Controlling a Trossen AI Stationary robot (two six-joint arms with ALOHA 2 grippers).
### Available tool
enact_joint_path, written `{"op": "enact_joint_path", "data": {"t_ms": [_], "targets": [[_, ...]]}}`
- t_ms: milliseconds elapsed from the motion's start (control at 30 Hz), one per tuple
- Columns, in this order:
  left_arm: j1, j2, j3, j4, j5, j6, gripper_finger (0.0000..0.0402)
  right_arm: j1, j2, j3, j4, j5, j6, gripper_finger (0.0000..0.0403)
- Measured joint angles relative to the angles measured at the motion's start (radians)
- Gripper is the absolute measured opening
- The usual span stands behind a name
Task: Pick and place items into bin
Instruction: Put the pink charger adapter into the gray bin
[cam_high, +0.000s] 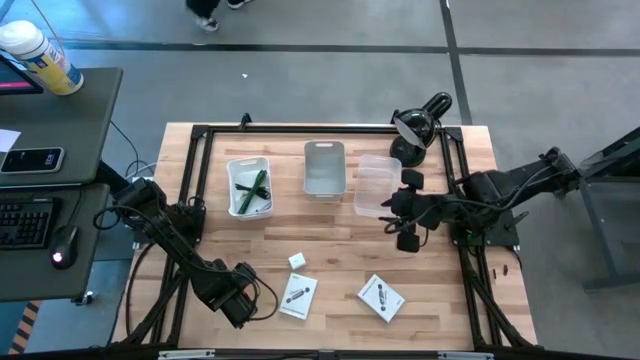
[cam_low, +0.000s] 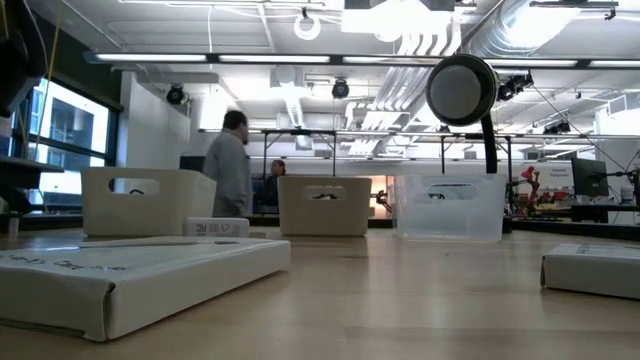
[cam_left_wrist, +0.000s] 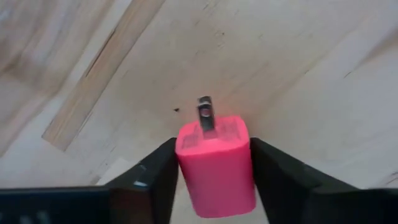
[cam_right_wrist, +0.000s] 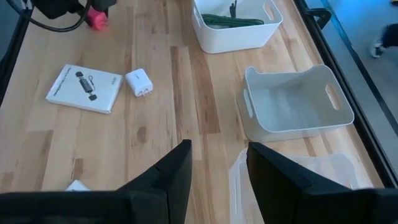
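Wooden worktop (cam_high: 340, 250) carries three bins in a row along its far half: a white bin (cam_high: 249, 187) on the left holding a green pen (cam_high: 257, 186), a grey bin (cam_high: 324, 168) in the middle that looks empty, and a clear bin (cam_high: 374, 184) on the right. On the near half lie two white cards with black print (cam_high: 298, 296) (cam_high: 381, 297) and a small white cube (cam_high: 297, 261). What matters most for the coming move is where the pink block (cam_left_wrist: 217, 163) sits: it is squarely between the jaws of the left gripper (cam_high: 240, 303), at the near left of the worktop, with its long axis running along the fingers and its silvery prong (cam_left_wrist: 206, 114) pointing forward, away from the wrist. The left jaws stand partly closed, both inner faces flush against the block's sides, so I judge it gripped, though whether it has left the wood cannot be told. All three bins lie well apart from it, toward the far side, the white bin nearest. The left arm reaches low and forward across the near left corner. The right gripper (cam_high: 402, 216) hangs above the worktop just beside the clear bin, its jaws partly open with nothing between them, nearer to the bins than to any loose item.
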Motion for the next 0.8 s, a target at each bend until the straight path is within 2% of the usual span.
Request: {"op": "enact_joint_path", "data": {"t_ms": [133, 333, 533, 800], "targets": [[0.0, -0.002, 0.001, 0.005, 0.0, 0.0, 0.0115, -0.001, 0.0, 0.0, 0.0, 0.0, -0.005, 0.0145], [0.0, -0.001, 0.005, 0.002, -0.009, 0.017, 0.0117, -0.001, 0.0, 0.0, 0.0, 0.001, -0.008, 0.0145], [0.001, 0.0, 0.023, -0.006, -0.051, 0.021, 0.0151, -0.001, 0.0, 0.0, 0.0, 0.001, -0.008, 0.0145], [0.001, 0.0, 0.026, -0.006, -0.064, 0.023, 0.0117, -0.001, 0.0, 0.0, 0.023, 0.001, -0.019, 0.0145]]}}
